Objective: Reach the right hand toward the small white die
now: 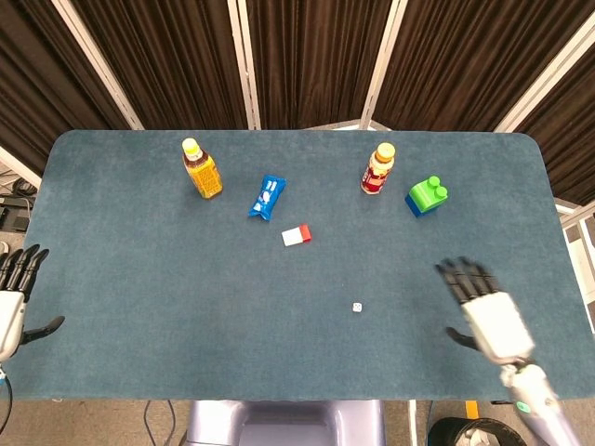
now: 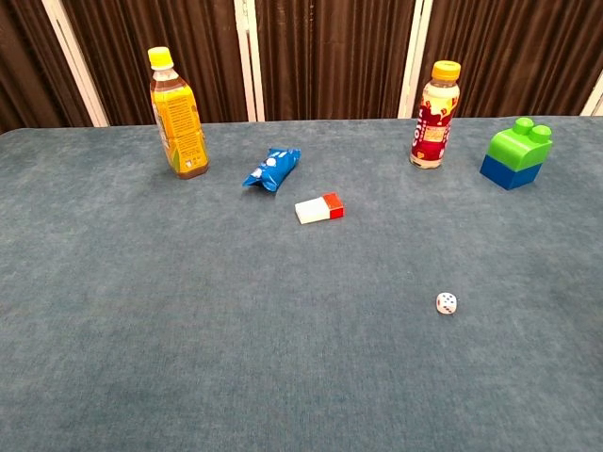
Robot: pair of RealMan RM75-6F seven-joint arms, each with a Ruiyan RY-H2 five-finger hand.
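1 small white die (image 2: 447,303) sits alone on the blue-green surface (image 1: 167,307), toward the near edge and right of centre, with dark pips showing on its faces, and nothing touches it. The right hand (image 1: 488,311) hovers well apart from it, off to the right in the head view and out of the chest view; its fingers (image 1: 462,277) are spread apart and straight, holding nothing. The left hand (image 1: 14,297) hangs at the far left edge of the surface, fingers likewise apart and empty. The die looks hard, stiff and very light, so it would likely skid or tumble on the cloth-like surface if nudged from 1 side only. Its faces are probably smooth and its corners appear rounded, so a pinch on 2 opposite side faces, thumb against a finger and coming from above, seems the surest hold; a broad grasp would more likely knock it away. It does not seem fragile. As for writing, little can be read: the yellow bottle (image 2: 177,115) carries an orange label with print too small to make out, the red bottle (image 2: 431,115) has a busy label that is also illegible, and the blue packet (image 2: 272,168) shows white markings that cannot be read. The white and red block (image 2: 318,208) and the green and blue brick (image 2: 514,153) bear no visible writing.
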